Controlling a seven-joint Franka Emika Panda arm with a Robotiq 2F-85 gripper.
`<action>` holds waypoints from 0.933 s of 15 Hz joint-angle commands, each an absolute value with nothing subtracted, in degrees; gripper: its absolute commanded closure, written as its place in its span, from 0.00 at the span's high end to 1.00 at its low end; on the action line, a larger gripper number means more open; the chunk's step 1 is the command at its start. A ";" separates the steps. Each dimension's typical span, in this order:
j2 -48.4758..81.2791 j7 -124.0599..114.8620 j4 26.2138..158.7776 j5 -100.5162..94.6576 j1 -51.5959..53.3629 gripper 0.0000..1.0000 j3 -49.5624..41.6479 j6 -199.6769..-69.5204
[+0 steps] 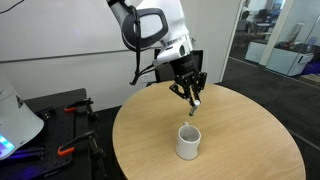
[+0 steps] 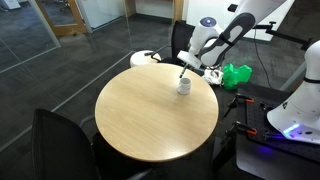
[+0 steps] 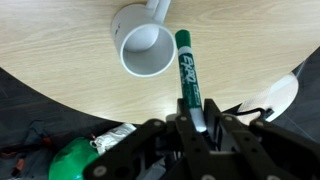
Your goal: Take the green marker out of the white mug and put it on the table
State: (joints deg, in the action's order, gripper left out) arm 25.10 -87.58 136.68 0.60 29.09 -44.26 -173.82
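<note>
My gripper (image 3: 199,122) is shut on the whitish end of the green marker (image 3: 188,70), whose green body points away from the jaws over the table. The white mug (image 3: 145,48) stands upright and empty on the tan round table (image 3: 60,50), just beside the marker's tip. In an exterior view the gripper (image 1: 193,97) holds the marker (image 1: 196,105) in the air above the mug (image 1: 188,141). In an exterior view the gripper (image 2: 183,70) hangs just above the mug (image 2: 185,86) near the table's far edge (image 2: 150,68).
A green bag (image 2: 237,74) and a white object (image 2: 146,58) lie behind the table. A dark chair (image 2: 60,145) stands at the near side. A black bench with red clamps (image 1: 60,120) stands beside the table. The green bag also shows in the wrist view (image 3: 70,160).
</note>
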 commanded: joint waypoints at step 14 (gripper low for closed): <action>11.01 -46.66 135.82 11.13 2.69 0.05 -7.04 -157.76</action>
State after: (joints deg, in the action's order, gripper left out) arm 11.01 -46.41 135.83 11.47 3.63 -7.88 -157.61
